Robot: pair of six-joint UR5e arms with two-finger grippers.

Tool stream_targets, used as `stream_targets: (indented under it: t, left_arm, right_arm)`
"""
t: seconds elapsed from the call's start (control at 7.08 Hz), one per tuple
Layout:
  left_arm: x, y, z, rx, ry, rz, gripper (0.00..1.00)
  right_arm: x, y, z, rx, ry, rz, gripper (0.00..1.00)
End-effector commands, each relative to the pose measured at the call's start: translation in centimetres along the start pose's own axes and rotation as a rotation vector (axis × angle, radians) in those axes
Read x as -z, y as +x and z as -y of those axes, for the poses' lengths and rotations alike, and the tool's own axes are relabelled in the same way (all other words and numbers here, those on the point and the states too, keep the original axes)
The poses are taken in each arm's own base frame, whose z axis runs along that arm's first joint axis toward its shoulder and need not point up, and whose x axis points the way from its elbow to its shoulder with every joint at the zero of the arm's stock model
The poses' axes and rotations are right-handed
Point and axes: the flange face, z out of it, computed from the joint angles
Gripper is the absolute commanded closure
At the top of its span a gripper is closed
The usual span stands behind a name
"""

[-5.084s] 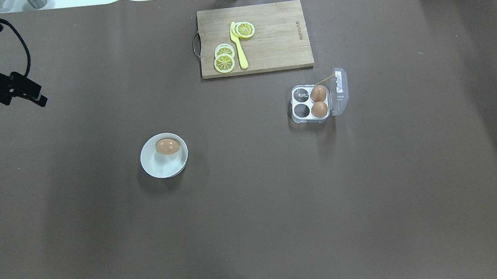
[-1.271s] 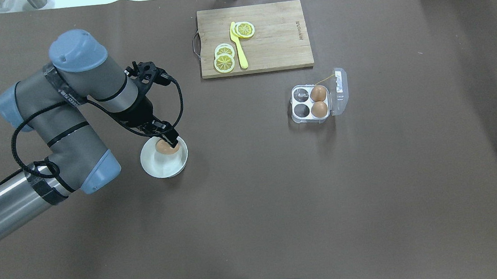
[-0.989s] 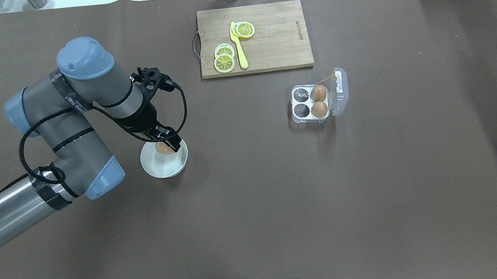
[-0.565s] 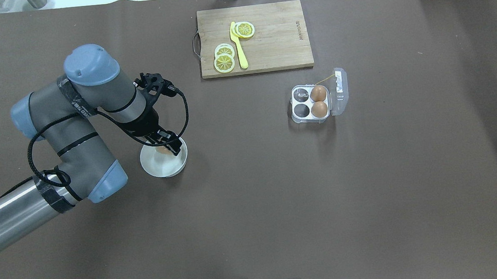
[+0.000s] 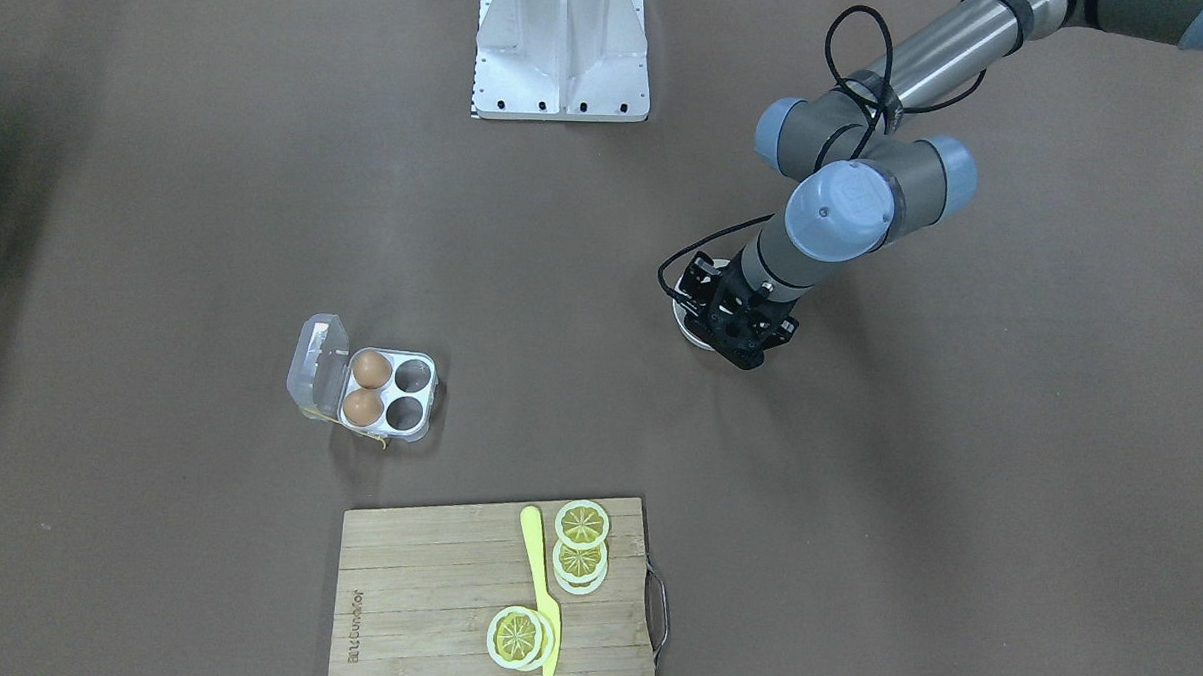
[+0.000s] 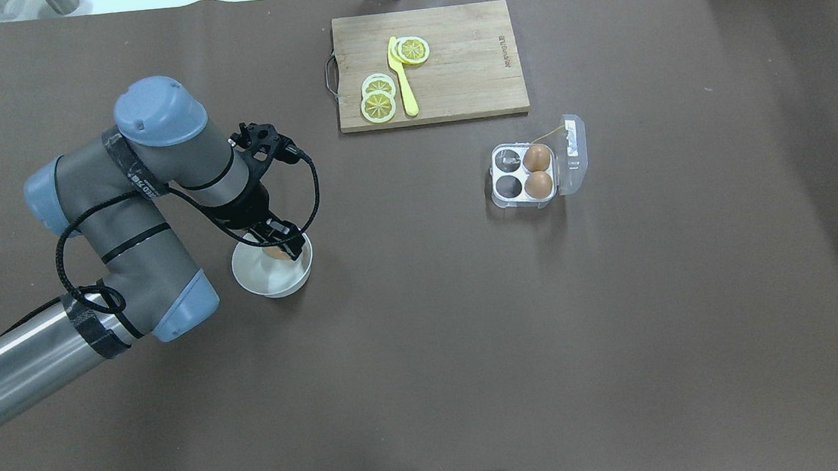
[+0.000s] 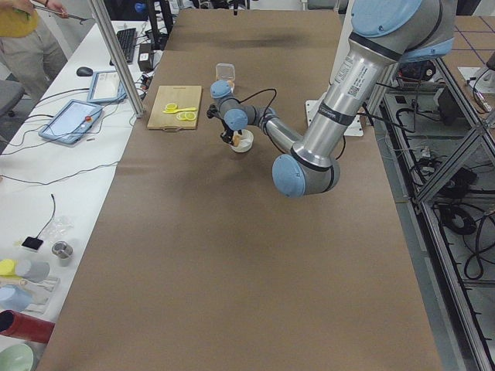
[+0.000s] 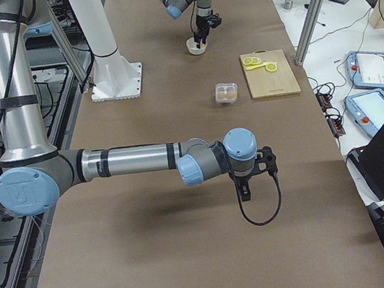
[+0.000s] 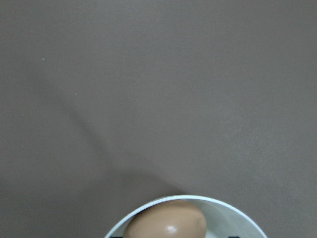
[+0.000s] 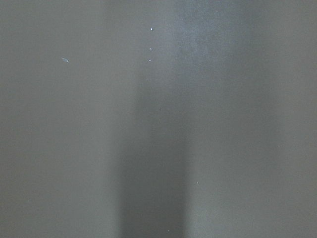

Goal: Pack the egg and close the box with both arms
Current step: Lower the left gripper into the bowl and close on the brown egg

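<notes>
1. Most of the bowl (image 5: 682, 319) is hidden under the left gripper (image 5: 732, 333) in the front-facing view. The box (image 5: 390, 391) lies well apart, lid open, with two brown eggs (image 5: 371, 369) in the cups nearest the lid.
2. Overhead, that gripper reaches into the bowl with its fingers spread astride the egg (image 6: 276, 254). Only a sliver of the egg shows, and contact is unclear.
3. Exterior left shows the bowl too small to make out the grasp.
4. Exterior right shows the right gripper (image 8: 246, 194) hanging over the bare table (image 8: 196, 260). I cannot tell how its jaws stand.
5. Left wrist shows the egg lying in the bowl, cut off by the bottom edge.
6. Right wrist shows only blurred table.
</notes>
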Motion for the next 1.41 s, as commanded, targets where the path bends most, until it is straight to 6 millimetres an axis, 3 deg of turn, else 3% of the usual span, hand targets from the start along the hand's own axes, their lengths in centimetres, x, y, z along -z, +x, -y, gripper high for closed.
stream_targets:
  t: [0.0, 1.27]
  left_arm:
    - [0.0, 0.1, 0.0, -0.005, 0.0, -0.001, 0.42]
    - [-1.0, -0.7, -0.4, 0.007, -0.008, 0.03, 0.42]
  right_arm:
    - [0.0, 0.0, 0.1, 0.001, 0.001, 0.0, 0.0]
    - [0.3, -0.4, 0.4, 0.008, 0.006, 0.003, 0.0]
